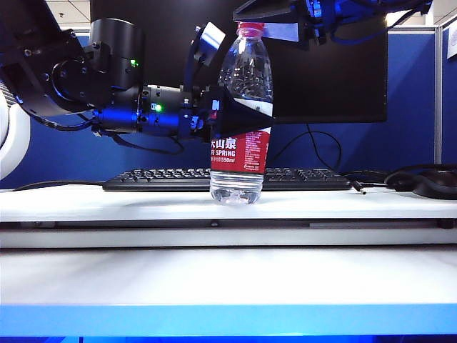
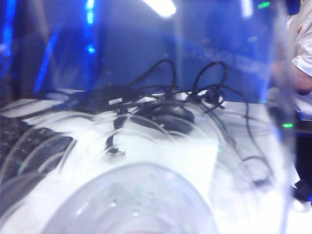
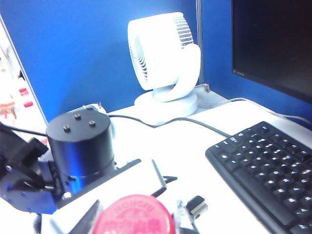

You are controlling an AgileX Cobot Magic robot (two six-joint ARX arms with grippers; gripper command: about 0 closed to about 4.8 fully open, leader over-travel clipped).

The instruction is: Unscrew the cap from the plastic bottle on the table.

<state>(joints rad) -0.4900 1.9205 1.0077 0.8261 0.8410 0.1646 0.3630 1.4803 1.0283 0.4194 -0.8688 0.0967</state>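
The cap [image 1: 250, 28] is seated on the neck of the bottle [image 1: 242, 121], which stands upright on the white worktop [image 1: 107, 204] in front of a keyboard [image 1: 157, 179]. The bottle's middle is clamped by the left pincer [image 1: 239, 118], reaching in level from the left. The cap is met from the right by the right pincer [image 3: 134, 219], a dark finger [image 3: 90, 219] being seen beside the red top in the right wrist view; whether the cap is actually squeezed cannot be told. If the upper grip is loose or off-centre, the ribbed side may be slipped over and the cap left unturned. If the thin-walled bottle is held too weakly, it may be spun with the cap or tilted; if too hard, crushed.
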